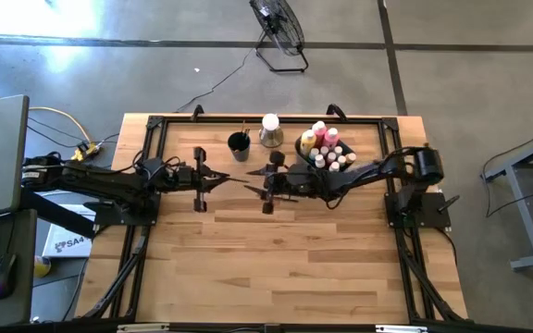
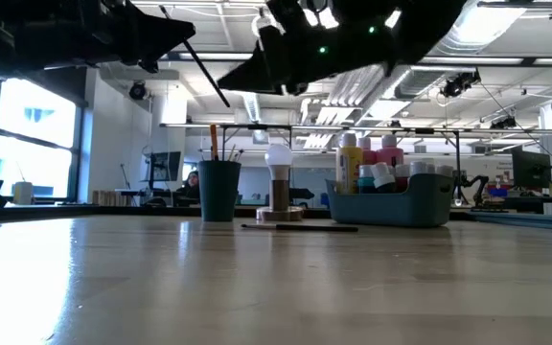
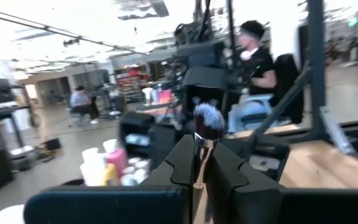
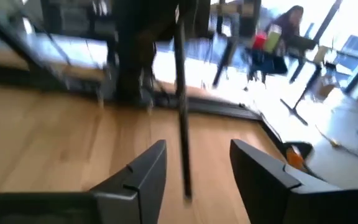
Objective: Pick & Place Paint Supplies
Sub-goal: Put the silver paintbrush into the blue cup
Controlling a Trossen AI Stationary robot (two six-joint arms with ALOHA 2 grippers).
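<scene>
Above the wooden worktop's [image 1: 276, 268] middle, the left gripper [image 3: 199, 163] pinches a thin dark-handled, grey-bristled brush [image 3: 207, 123]; the right gripper's [image 4: 194, 167] jaws stand spread around its handle.

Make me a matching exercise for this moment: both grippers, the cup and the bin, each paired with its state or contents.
Things:
1. left gripper
2. right gripper
3. dark cup
4. bin

States:
a. holds paint bottles
b. fingers open, one on either side of a thin dark handle
c. fingers shut on a brush
d. holds upright brushes

Pairs: 1-c, 2-b, 3-d, 4-a
</scene>
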